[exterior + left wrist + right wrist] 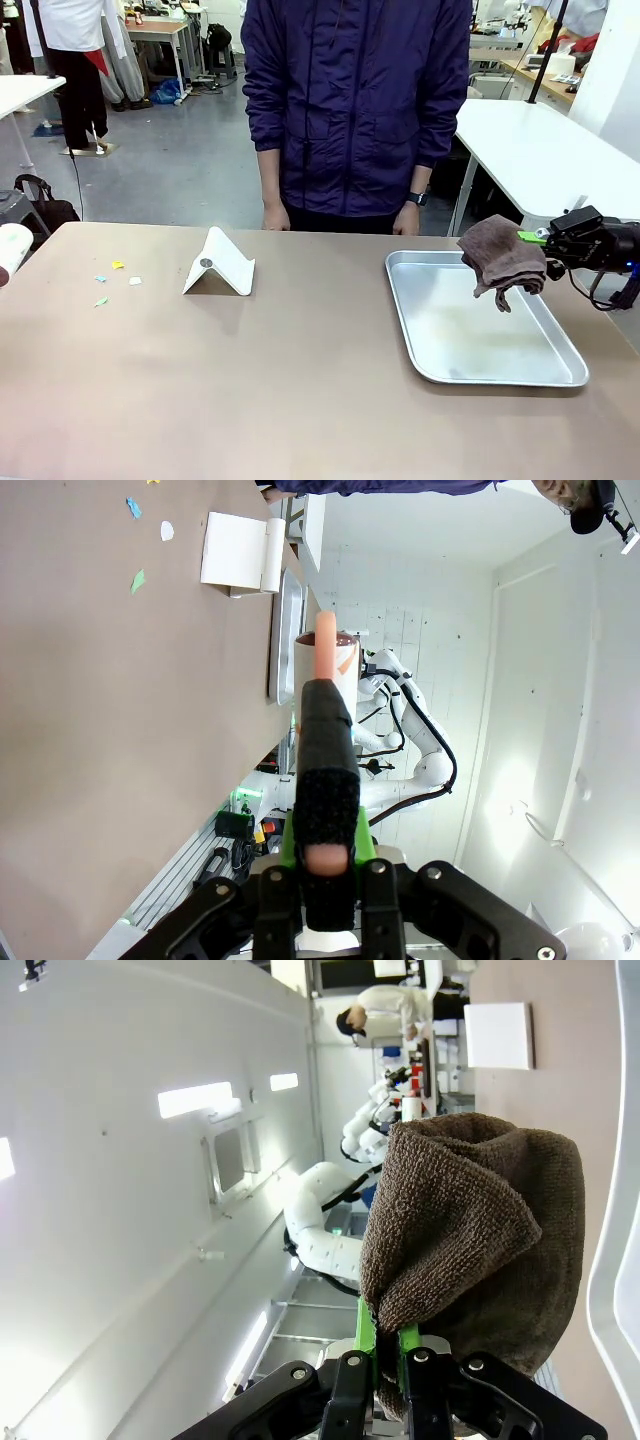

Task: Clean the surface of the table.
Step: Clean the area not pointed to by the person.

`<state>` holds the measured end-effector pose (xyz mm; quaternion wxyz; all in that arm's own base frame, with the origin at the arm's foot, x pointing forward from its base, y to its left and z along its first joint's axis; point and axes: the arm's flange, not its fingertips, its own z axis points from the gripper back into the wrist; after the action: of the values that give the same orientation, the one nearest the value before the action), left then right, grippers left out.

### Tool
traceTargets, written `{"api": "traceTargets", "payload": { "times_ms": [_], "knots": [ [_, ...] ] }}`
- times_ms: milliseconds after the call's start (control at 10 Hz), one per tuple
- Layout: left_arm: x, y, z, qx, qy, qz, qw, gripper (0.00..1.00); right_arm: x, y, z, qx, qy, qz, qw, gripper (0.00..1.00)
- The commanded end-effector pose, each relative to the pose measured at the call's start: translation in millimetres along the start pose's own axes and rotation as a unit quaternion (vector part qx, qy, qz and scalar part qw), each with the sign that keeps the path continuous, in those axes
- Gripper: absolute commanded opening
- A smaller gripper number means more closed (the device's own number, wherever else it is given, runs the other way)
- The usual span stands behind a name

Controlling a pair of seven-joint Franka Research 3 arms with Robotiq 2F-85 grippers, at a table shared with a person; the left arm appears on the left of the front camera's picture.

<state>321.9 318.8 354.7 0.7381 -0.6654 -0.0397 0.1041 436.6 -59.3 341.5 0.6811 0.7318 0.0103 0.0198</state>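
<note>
Taupe-brown and matte, the table point(300, 400) is lying below the right gripper point(537, 238), at 3 o'clock, which is clamping a brown cloth point(500, 262) over the metal tray point(500, 381). The left gripper point(325, 845) is gripping a black-sleeved handle point(327, 760). Paper scraps point(118, 265) are dotting the table's 9 o'clock side.

On the table point(300, 400) — scraps point(118, 265) far left, a stand point(220, 265) right of them, a tray point(500, 380) at right — a cloth point(503, 258) hangs over its far right corner.
</note>
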Motion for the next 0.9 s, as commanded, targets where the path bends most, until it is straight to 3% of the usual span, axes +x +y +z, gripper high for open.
{"api": "traceTargets", "payload": {
  "times_ms": [0, 200, 300, 500, 800],
  "knots": [
    [-3.8, -0.6, 1.3, -0.004, 0.008, -0.009, 1.0, 0.0, -0.4, 1.7, -2.6, -0.008, 0.0, 0.008, 1.0, 0.09],
    [-3.8, -0.6, 1.3, -0.004, 0.008, -0.009, 1.0, 0.0, -0.4, 1.7, -2.6, -0.008, 0.0, 0.008, 1.0, 0.09],
    [0.0, 0.0, 0.0, 0.0, 0.0, 0.0, 1.0, 0.22, -0.4, 1.7, -2.6, -0.008, 0.0, 0.008, 1.0, 0.09],
    [-8.6, -12.4, -9.8, 0.043, -0.03, -0.015, 0.999, 0.22, -0.4, 1.7, -2.6, -0.008, 0.0, 0.008, 1.0, 0.09],
    [7.7, -17.4, -50.7, 0.132, -0.067, 0.007, 0.989, 0.22, -0.4, 1.7, -2.6, -0.008, 0.0, 0.008, 1.0, 0.09]
  ]
}}
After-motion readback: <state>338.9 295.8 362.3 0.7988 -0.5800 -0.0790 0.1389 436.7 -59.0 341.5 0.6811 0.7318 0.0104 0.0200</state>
